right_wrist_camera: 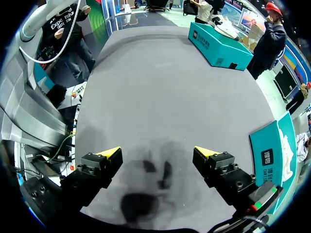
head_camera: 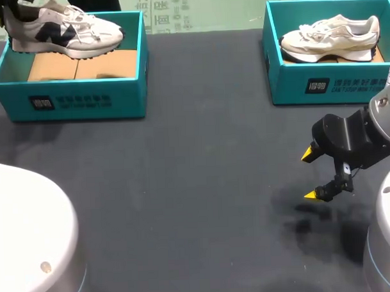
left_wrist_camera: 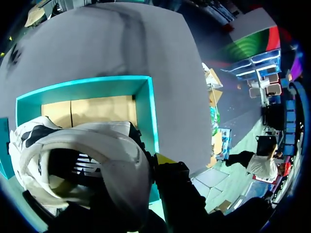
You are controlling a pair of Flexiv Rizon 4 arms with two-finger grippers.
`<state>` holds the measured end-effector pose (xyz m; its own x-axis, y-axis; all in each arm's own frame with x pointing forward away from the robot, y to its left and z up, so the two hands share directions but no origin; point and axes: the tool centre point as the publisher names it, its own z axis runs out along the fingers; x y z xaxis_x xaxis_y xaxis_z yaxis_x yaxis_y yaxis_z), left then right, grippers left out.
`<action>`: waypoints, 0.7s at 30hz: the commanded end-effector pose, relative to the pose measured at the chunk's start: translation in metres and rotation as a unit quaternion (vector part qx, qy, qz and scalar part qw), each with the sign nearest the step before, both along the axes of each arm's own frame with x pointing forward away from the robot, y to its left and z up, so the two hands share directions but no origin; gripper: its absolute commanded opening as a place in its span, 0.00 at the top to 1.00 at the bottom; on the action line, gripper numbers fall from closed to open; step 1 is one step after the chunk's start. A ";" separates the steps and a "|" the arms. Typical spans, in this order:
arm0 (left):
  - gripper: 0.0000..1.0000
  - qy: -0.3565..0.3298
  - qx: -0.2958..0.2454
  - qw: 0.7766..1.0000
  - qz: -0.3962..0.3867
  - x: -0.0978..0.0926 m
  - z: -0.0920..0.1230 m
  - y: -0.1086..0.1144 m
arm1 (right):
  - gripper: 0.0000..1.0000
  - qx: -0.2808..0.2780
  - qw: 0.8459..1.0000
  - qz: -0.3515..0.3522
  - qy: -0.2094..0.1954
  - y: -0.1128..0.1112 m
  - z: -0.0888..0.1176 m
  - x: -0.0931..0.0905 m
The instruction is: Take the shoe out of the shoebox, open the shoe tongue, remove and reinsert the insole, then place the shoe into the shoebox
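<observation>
My left gripper point(head_camera: 12, 13) is up at the far left corner of the dark grey table point(head_camera: 183, 185). It pinches the heel end of the white and black cloth running shoe point(head_camera: 63, 29). In the left wrist view one yellow tip point(left_wrist_camera: 165, 158) sits tight against the outside of the heel rim. The other tip is hidden behind the shoe. The shoe's hole faces that camera. The shoe hangs over the open teal cardboard shoebox point(head_camera: 78, 99). Its heel sticks out past the box's left wall, and its toe points toward the box's right wall. Under it you can see the brown cardboard floor point(head_camera: 83, 65) of the box. A second teal shoebox point(head_camera: 327, 84) stands at the far right of the table. A cream-coloured running shoe point(head_camera: 329, 35) lies in it. My right gripper point(head_camera: 308, 175) hangs above the table on the near right side, well apart from both boxes. Its two fingers are spread wide, with only bare table between them. Its dark shadow lies on the table below it.
</observation>
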<state>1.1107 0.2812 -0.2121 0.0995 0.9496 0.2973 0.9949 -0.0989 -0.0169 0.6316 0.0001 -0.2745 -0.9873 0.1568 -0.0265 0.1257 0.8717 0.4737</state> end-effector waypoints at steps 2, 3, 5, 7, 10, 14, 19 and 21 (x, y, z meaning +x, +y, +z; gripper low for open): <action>1.00 0.007 0.000 1.000 -0.005 0.003 -0.012 -0.002 | 0.00 -0.001 1.000 -0.001 -0.002 0.000 -0.001 -0.002; 1.00 0.012 -0.001 1.000 -0.006 0.003 -0.014 -0.003 | 0.00 -0.001 1.000 -0.001 -0.002 0.000 -0.001 -0.002; 1.00 0.014 0.001 1.000 -0.008 0.002 -0.018 -0.003 | 0.00 -0.001 1.000 -0.001 -0.002 0.000 -0.001 -0.002; 1.00 0.018 0.002 1.000 -0.010 0.000 -0.023 -0.002 | 0.00 -0.001 1.000 -0.001 -0.002 0.000 -0.001 -0.002; 1.00 0.027 0.003 1.000 -0.012 -0.002 -0.030 -0.002 | 0.00 -0.001 1.000 -0.001 -0.002 0.000 -0.001 -0.002; 1.00 0.040 0.001 0.999 -0.018 -0.008 -0.041 -0.005 | 0.00 -0.001 1.000 -0.001 -0.002 0.000 -0.001 -0.002; 1.00 0.049 0.002 0.999 -0.015 -0.012 -0.054 -0.007 | 0.00 -0.001 1.000 -0.001 -0.002 0.000 -0.001 -0.002; 1.00 0.053 -0.001 0.999 -0.012 -0.013 -0.058 -0.006 | 0.00 -0.001 1.000 -0.001 -0.002 0.000 -0.001 -0.002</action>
<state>1.0951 0.2741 -0.2656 0.1556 0.9451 0.2873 0.9850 -0.1265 -0.1171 0.6316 0.0001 -0.2745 -0.9873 0.1568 -0.0265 0.1257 0.8717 0.4737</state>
